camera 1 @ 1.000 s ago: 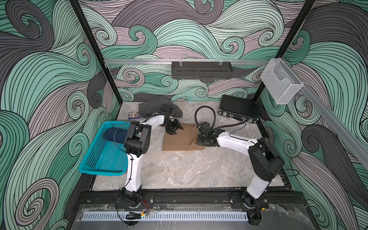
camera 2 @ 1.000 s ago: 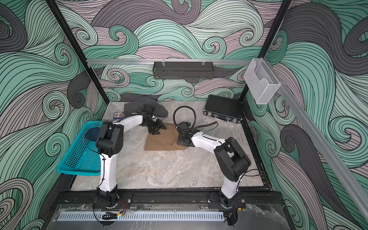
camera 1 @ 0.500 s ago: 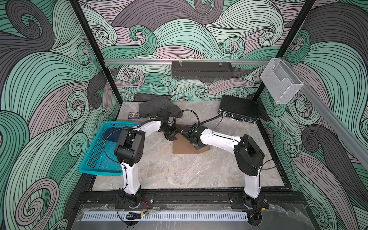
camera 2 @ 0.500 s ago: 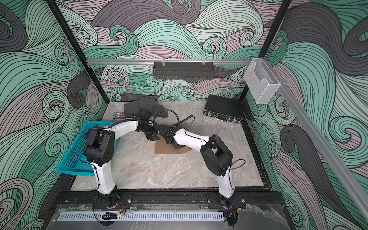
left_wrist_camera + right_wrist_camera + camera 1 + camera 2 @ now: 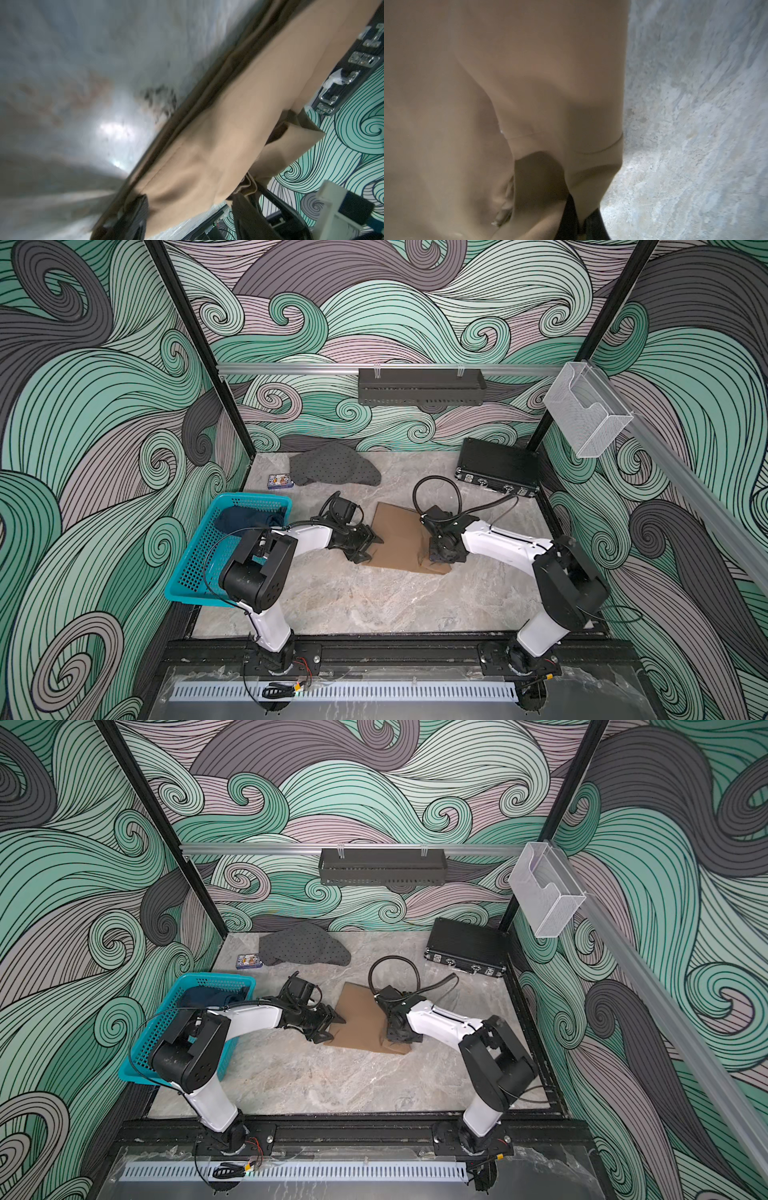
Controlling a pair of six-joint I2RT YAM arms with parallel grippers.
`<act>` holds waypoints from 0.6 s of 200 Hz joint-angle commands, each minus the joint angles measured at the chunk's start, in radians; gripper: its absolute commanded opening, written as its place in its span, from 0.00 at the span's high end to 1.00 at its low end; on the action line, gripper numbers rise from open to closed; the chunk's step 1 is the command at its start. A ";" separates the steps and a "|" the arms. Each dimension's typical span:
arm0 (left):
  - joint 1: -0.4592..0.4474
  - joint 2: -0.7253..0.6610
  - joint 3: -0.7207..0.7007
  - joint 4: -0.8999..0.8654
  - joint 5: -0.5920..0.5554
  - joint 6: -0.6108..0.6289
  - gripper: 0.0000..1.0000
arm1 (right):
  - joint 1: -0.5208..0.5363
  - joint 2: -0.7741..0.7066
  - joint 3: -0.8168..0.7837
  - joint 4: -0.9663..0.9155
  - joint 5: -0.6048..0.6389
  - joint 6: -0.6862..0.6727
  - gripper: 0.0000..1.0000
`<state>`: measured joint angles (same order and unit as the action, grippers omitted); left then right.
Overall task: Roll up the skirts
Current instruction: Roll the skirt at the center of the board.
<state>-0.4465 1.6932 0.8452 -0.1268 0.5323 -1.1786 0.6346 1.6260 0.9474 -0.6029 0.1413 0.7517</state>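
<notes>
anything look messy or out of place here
The tan skirt is not lying flat: the corner pinched in the right tool is bunched and folded over. The grey dotted skirt lies crumpled in a heap by the back wall, not rolled. Nothing looks spilled or damaged.

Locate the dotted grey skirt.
In both top views the dotted grey skirt lies at the back left of the table, beside the small blue box, beyond the teal basket.

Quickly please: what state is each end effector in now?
Left end effector: open, jaws around the edge of the tan skirt.
Right end effector: closed on the tan skirt.
</notes>
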 commanded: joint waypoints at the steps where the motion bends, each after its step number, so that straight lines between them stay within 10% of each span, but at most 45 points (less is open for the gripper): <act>1: -0.037 -0.071 -0.057 0.092 -0.105 -0.099 0.31 | -0.013 -0.035 -0.116 0.170 -0.199 0.158 1.00; 47: -0.052 -0.263 -0.079 -0.233 -0.286 -0.005 0.25 | -0.030 -0.116 -0.272 0.343 -0.280 0.288 1.00; 79: -0.080 -0.396 -0.172 -0.145 -0.275 -0.036 0.19 | -0.043 -0.153 -0.360 0.470 -0.354 0.396 1.00; 120: -0.100 -0.197 -0.181 0.029 -0.192 -0.066 0.18 | -0.050 -0.137 -0.450 0.630 -0.419 0.540 1.00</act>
<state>-0.5388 1.3693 0.6556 -0.1852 0.3080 -1.2293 0.5827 1.4536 0.5640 -0.0498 -0.1970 1.1664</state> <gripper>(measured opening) 0.824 0.067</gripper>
